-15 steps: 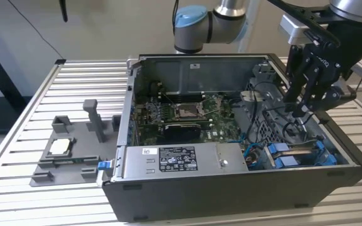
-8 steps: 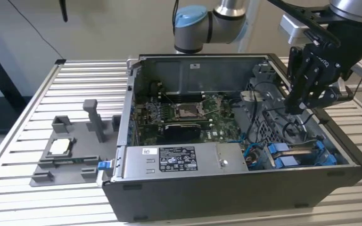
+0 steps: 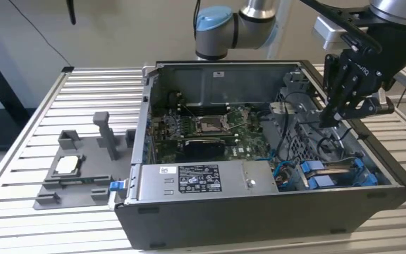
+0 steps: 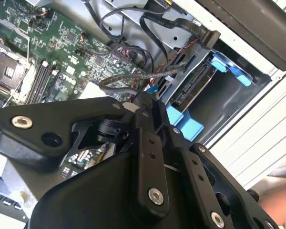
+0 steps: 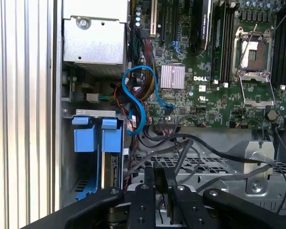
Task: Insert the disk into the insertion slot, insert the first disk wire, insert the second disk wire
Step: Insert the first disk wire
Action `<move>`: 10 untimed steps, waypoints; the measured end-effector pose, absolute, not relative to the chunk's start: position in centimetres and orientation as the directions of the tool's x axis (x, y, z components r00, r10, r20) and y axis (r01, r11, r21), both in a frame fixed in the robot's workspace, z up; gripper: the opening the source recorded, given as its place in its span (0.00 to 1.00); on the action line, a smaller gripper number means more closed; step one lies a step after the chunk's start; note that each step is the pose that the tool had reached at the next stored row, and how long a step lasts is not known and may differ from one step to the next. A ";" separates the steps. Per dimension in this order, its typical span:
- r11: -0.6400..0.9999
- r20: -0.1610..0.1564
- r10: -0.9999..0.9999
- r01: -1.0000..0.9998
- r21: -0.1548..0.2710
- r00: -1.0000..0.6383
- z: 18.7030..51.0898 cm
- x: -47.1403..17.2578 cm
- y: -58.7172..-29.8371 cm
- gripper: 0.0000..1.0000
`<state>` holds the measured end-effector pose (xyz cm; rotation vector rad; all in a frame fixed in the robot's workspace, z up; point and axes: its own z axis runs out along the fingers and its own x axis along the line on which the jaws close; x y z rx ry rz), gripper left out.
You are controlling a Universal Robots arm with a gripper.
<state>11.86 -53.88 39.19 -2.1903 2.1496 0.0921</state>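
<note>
One disk [image 3: 338,170] near end effector [image 3: 329,120].

I log: disk [image 3: 324,181] frame bright blue, motherboard [image 3: 188,132] green, claw [image 3: 328,123] black, looping cable [image 5: 139,98] blue, ribbed bench [image 3: 19,159] pale silver.

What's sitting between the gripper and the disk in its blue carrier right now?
Loose black cables lie across the metal drive cage between the gripper and the disk. Nothing else visible blocks the way.
</note>
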 end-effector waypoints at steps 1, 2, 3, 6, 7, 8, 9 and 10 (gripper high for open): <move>-0.018 -0.093 -0.996 -1.000 -0.009 0.019 39.2 11.9 -53.9 0.19; -0.019 -0.093 -0.996 -1.000 -0.009 0.019 39.2 11.9 -53.9 0.19; -0.019 -0.093 -0.996 -1.000 -0.009 0.019 39.2 11.9 -53.9 0.19; -0.019 -0.093 -0.996 -1.000 -0.009 0.020 39.2 11.9 -53.9 0.19; -0.019 -0.093 -0.996 -1.000 -0.009 0.020 39.2 11.9 -53.9 0.19; -0.019 -0.093 -0.996 -1.000 -0.009 0.020 39.2 11.9 -53.9 0.19; -0.019 -0.093 -0.996 -1.000 -0.009 0.020 39.2 11.9 -53.9 0.19; -0.019 -0.092 -0.996 -1.000 -0.009 0.020 39.2 11.9 -53.9 0.19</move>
